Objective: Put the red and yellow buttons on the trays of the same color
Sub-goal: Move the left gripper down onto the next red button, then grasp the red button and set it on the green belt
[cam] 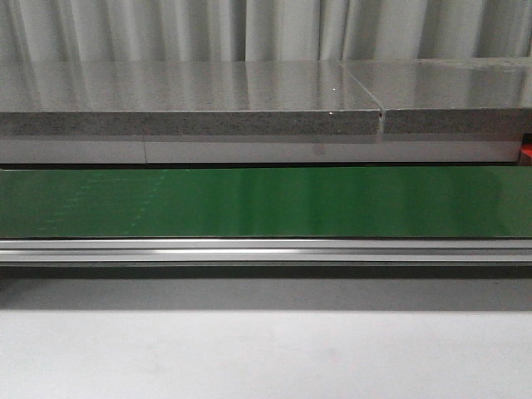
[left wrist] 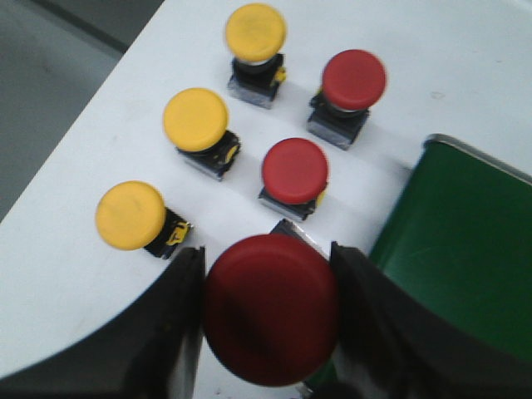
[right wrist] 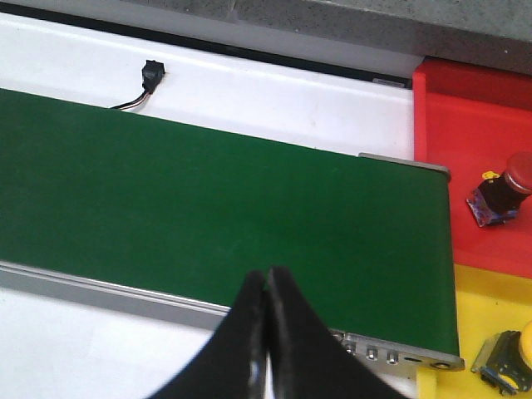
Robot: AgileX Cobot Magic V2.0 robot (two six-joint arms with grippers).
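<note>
Left claw [left wrist: 270, 320] clamps red button [left wrist: 270, 309] by belt [left wrist: 465, 241] edge; right claw [right wrist: 266, 332] closed, empty.

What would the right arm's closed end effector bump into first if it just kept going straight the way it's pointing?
Most likely the green conveyor belt. The right end effector is shut and empty, aimed at the belt's bare surface, with nothing between them. How far off the belt lies is unclear from this view.

green belt [cam: 266, 202]: smooth, slight sheen. rail [cam: 266, 250] along it: brushed metal. white surface [left wrist: 100, 150]: matt, smooth. button caps, red [left wrist: 294, 169] and yellow [left wrist: 195, 119]: smooth plastic, low gloss. red tray [right wrist: 465, 108]: glossy plastic. stone-look slab [cam: 191, 98]: speckled, polished.
</note>
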